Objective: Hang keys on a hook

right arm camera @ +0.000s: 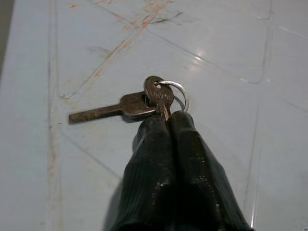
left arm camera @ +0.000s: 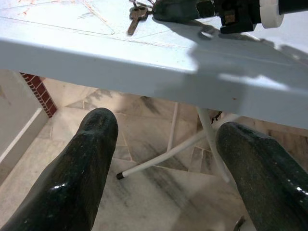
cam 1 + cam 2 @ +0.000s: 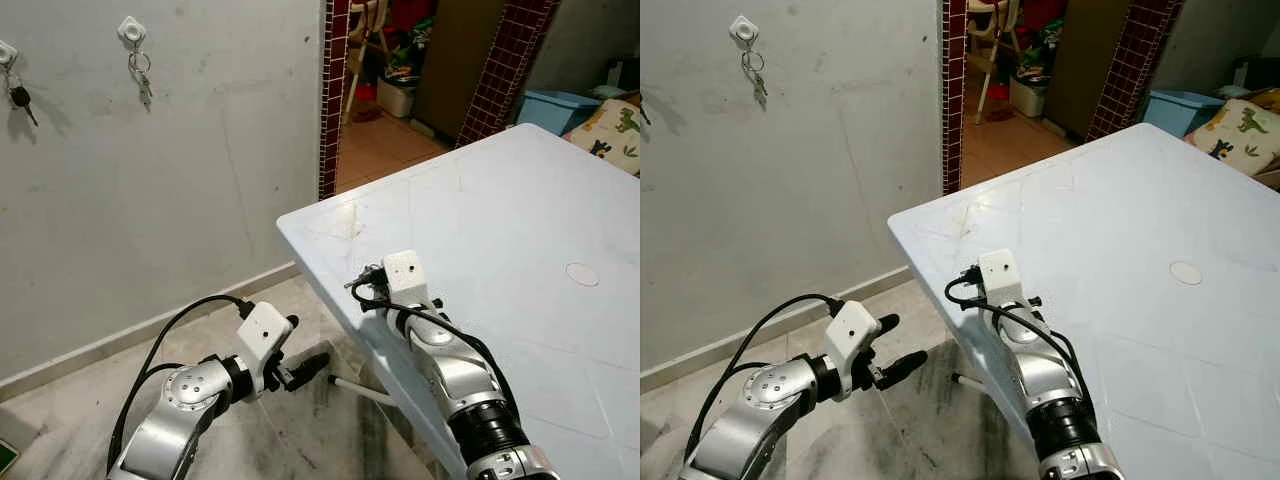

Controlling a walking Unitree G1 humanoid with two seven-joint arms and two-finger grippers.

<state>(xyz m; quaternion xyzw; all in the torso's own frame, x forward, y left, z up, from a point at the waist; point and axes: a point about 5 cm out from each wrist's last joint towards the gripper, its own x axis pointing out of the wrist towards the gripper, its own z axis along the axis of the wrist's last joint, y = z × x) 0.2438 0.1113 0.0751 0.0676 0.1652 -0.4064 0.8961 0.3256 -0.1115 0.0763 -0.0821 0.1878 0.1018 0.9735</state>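
Observation:
Two brown keys on a metal ring [image 1: 144, 103] lie on the white table [image 3: 500, 220] near its wall-side corner. My right gripper [image 1: 166, 118] rests low over the table, shut on one key's blade. The left wrist view catches the same keys [image 2: 137, 14] and right gripper [image 2: 178, 9] from beside the table edge. My left gripper [image 3: 300, 370] hangs open beside that edge above the floor, its fingers [image 2: 91, 144] wide apart. On the grey wall, a white hook [image 3: 131, 30] carries a key bunch [image 3: 142, 80]. Another hook [image 3: 5, 50] holds a black-headed key [image 3: 20, 97].
A doorway [image 3: 385, 90] framed by dark red tiled columns opens behind the table. A blue bin [image 3: 555, 105] and a dinosaur-print cushion [image 3: 610, 130] sit at the far right. White table legs [image 3: 365, 390] cross under the table over the marble floor.

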